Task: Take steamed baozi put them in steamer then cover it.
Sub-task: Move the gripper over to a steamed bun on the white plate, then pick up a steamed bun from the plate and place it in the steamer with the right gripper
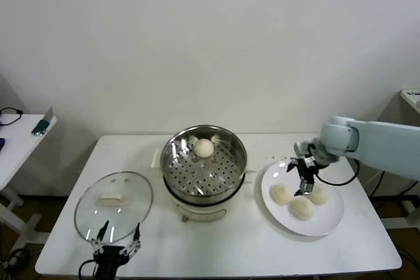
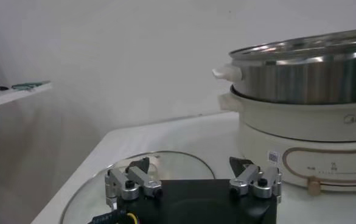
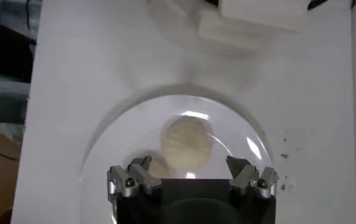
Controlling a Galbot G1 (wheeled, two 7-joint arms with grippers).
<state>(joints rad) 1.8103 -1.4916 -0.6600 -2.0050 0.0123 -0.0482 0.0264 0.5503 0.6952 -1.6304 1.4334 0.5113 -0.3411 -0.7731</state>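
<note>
While one steamed baozi [image 1: 205, 148] already sits on the perforated floor of the steamer [image 1: 204, 162], toward its far side, three more remain on the white plate [image 1: 331, 220] at the robot's right on the tabletop [image 1: 230, 247]. Those three buns [image 1: 301, 208] lie close together, grouped near the plate's middle. The right hand [image 1: 303, 181] hangs over the plate with its fingers spread apart and empty, directly above the buns; its wrist view looks straight down on one bun [image 3: 187, 141] lying between the open fingertips, with a second bun partly hidden at the edge of the hand. The steamer stands uncovered at the tabletop's centre, its steel basket seated on the white pot base [image 2: 299, 131]. The cover [image 1: 113, 205] lies flat on the tabletop to the steamer's left, white handle up, apart from the pot. The left hand [image 1: 118, 239] hovers at the near rim of the cover, fingers wide and holding nothing. A second white table [image 1: 16, 142] stands off to the left.
</note>
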